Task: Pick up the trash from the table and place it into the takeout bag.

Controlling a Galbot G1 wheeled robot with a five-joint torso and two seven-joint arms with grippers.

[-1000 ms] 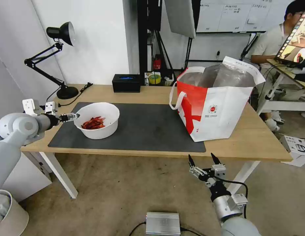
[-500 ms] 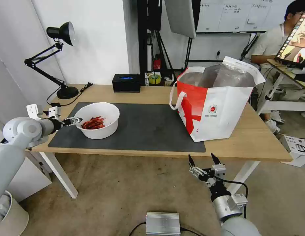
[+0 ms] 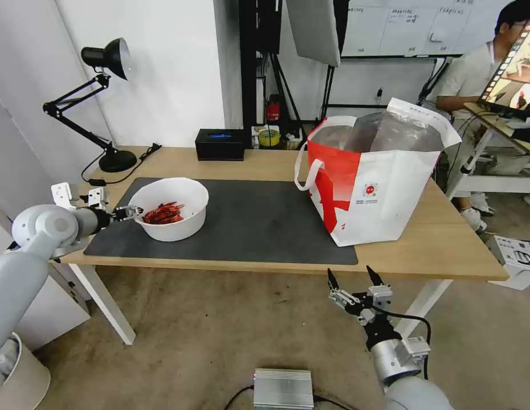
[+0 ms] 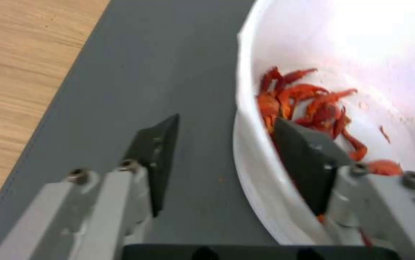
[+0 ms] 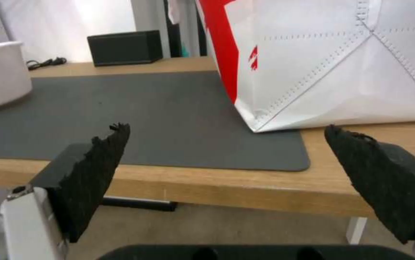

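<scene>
The left gripper point(image 4: 224, 135) is straddling the near wall of the bowl point(image 3: 172, 207), fingers apart, one inside by the red scraps point(image 4: 308, 104) and one outside over the mat point(image 3: 259, 219). The bowl is sitting on the mat's left part on the table point(image 3: 447, 245). The bag point(image 3: 373, 182) is standing upright, well to its right. The right gripper point(image 3: 351, 283) is hanging spread wide just in front of the table's front edge.

Left hand point(image 4: 224, 144) spread astride bowl point(image 4: 250, 159) rim: one finger over mat point(image 4: 169, 72), other inside by red scraps point(image 4: 308, 104).
</scene>
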